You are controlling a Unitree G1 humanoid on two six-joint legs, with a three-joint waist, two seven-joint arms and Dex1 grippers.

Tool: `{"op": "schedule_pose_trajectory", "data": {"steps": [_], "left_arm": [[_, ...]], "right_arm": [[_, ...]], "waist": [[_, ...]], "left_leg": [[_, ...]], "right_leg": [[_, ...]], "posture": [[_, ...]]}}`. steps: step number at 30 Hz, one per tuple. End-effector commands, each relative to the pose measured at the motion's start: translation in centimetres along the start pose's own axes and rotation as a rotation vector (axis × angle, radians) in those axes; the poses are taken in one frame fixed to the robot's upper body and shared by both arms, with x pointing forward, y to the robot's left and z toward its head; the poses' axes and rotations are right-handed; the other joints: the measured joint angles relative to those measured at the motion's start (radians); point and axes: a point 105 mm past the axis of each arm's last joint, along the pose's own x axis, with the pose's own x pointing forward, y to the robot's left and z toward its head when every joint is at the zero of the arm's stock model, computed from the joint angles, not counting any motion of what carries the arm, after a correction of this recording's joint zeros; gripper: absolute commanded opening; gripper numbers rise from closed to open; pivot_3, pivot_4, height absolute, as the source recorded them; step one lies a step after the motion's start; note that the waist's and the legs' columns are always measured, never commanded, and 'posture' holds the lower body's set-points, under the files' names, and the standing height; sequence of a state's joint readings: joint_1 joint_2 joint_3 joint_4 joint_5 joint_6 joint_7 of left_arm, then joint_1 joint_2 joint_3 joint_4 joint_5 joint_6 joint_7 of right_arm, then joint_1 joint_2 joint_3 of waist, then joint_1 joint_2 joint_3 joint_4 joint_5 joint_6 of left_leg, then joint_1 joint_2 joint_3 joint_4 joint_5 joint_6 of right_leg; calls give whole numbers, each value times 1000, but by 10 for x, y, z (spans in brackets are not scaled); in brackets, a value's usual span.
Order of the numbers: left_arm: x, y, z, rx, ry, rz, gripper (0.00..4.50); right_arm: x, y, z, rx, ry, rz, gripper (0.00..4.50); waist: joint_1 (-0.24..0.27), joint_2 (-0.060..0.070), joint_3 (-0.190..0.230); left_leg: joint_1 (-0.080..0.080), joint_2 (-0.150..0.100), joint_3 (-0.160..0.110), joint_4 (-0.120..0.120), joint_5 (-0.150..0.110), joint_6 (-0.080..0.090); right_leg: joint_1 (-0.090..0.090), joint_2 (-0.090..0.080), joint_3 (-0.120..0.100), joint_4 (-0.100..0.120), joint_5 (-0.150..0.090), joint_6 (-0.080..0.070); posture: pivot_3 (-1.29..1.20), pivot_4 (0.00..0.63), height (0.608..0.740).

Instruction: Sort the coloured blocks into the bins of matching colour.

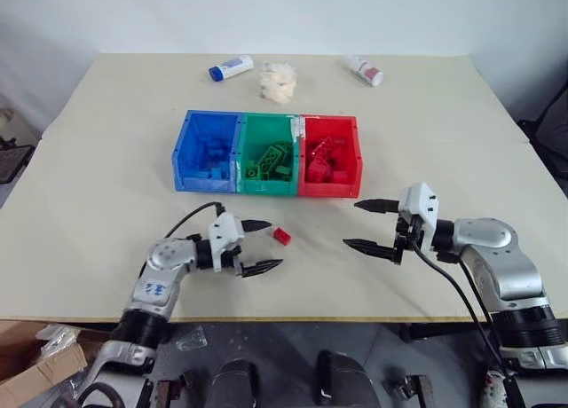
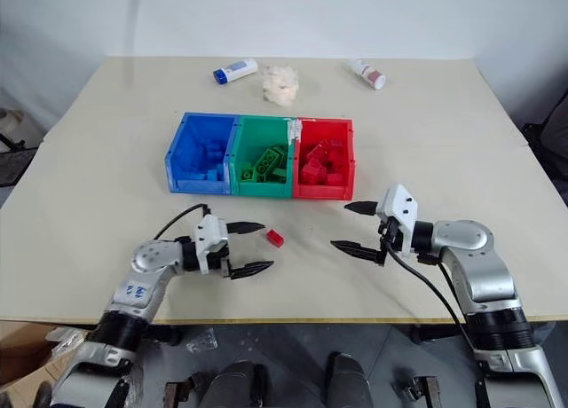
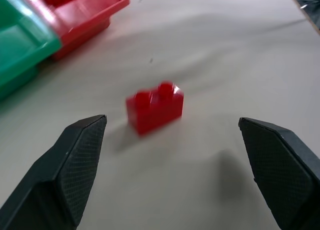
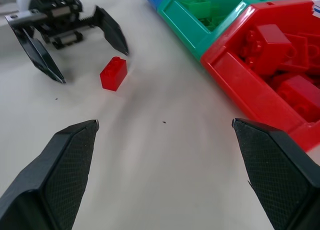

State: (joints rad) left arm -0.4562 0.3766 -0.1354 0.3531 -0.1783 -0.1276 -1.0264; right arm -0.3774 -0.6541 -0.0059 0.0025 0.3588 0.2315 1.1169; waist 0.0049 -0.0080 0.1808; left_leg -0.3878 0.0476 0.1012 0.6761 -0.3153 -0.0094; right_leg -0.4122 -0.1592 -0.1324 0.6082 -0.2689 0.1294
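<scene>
Beige tabletop (image 1: 106, 186) bears one stray small red studded plastic brick (image 1: 282, 236) just ahead of wide-open, empty left gripper (image 1: 259, 246); advise straddling squarely, closing gently, then carrying to red rectangular plastic bin (image 1: 330, 192); right gripper (image 1: 367, 224) likewise wide, empty.

One loose block (image 1: 282, 236) lies on the bench (image 1: 106, 160) before the bins (image 1: 268, 153), between the left gripper (image 1: 264, 246) and the right gripper (image 1: 364, 224).

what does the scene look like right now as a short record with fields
loose block: small red studded plastic brick on the beige table, in front of the bins
bins: joined blue, green, red plastic trays, each holding bricks of its own colour
left gripper: jaws open, brick just ahead of them, not touching
right gripper: jaws open, empty
</scene>
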Motion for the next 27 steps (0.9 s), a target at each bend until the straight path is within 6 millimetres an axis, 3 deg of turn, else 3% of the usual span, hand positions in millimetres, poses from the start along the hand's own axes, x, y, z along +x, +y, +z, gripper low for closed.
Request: {"op": "schedule_pose_trajectory", "data": {"steps": [1,2,10,17,21,24,26,27], "left_arm": [[14,-1,-4,20,10,-24,4103],[16,0,-3,19,0,-23,3954],[22,1,5,37,-35,-47,1463],[35,22,50,60,-188,28,1450],[58,50,87,108,-229,90,1450],[64,62,96,125,-231,115,1450],[75,78,114,121,-264,163,1450],[81,85,123,91,-289,173,1800]], "right_arm": [[-2,1,13,-34,-41,-20,4500],[-3,1,14,-32,-42,-22,4500],[-9,4,12,-17,-55,-54,4500],[-24,-8,17,10,-110,-186,4500],[-35,-16,24,37,-187,-310,4500],[-35,-14,25,40,-204,-337,4500],[-35,-9,25,42,-214,-350,4500],[-35,-8,26,43,-220,-361,4500]], "waist": [[3,0,0],[4,0,0],[17,0,0],[21,0,0],[23,0,0],[19,0,0],[18,0,0],[19,-1,0]], "left_leg": [[0,0,0,1,0,1],[0,0,0,2,-1,1],[-1,0,0,4,-2,2],[-3,0,-1,6,-2,3],[-3,0,-1,6,-2,3],[-3,0,-1,6,-3,3],[-3,0,0,5,-3,4],[-2,0,0,5,-3,4]], "right_leg": [[0,0,0,0,0,0],[1,0,0,0,0,0],[1,0,0,0,0,1],[1,0,0,0,1,1],[1,0,-1,0,1,1],[1,0,0,-2,1,2],[1,0,0,-2,1,2],[1,0,0,-2,1,2]], "posture": [[0,150,740],[0,150,740],[0,150,740],[0,150,740],[0,150,740],[0,150,740],[0,150,740],[0,150,740]]}}
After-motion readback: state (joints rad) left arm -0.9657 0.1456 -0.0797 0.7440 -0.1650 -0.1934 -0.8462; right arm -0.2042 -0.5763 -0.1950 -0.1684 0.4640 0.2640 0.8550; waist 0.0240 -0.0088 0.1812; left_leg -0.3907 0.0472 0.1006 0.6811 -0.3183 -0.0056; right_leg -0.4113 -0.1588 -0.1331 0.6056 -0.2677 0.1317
